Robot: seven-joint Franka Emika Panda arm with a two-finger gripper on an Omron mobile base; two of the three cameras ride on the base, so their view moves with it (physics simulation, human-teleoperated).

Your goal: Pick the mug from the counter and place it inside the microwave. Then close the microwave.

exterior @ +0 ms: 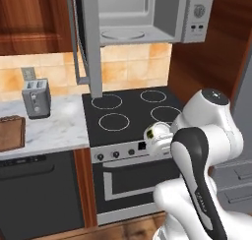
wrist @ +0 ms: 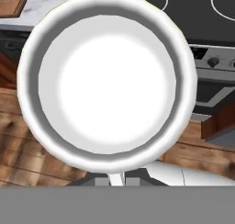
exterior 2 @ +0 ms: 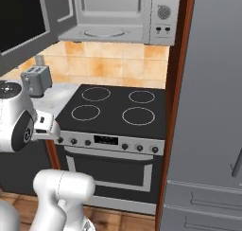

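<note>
1. The mug (wrist: 108, 81) is seen from directly above in the hand view, its open mouth and white inside taking up most of the picture; its handle cannot be made out.
2. The gripper (wrist: 117, 176) is largely hidden beneath the mug's rim. Only a small part of the fingers is seen at the bottom edge, so whether the jaws are closed on the mug cannot be told.
3. In the left base view a small white rounded object (exterior: 156, 132) is seen at the end of the arm, in front of the stove's (exterior: 133, 113) front edge and above the knob panel; it is taken to be the mug, though partly covered by the arm.
4. In the right base view the hand end is cut off by the arm's white body at the left edge; the mug cannot be made out there.
5. The microwave (exterior: 147, 17) is mounted above the stove with its door (exterior: 88, 42) swung open to the left. Its cavity and turntable are seen; its top is cut off by the frame.
6. The counter (exterior: 59, 123) lies left of the stove, carrying a toaster (exterior: 36, 97) and a wooden board (exterior: 11, 132), the latter cut off at the left edge.
</note>
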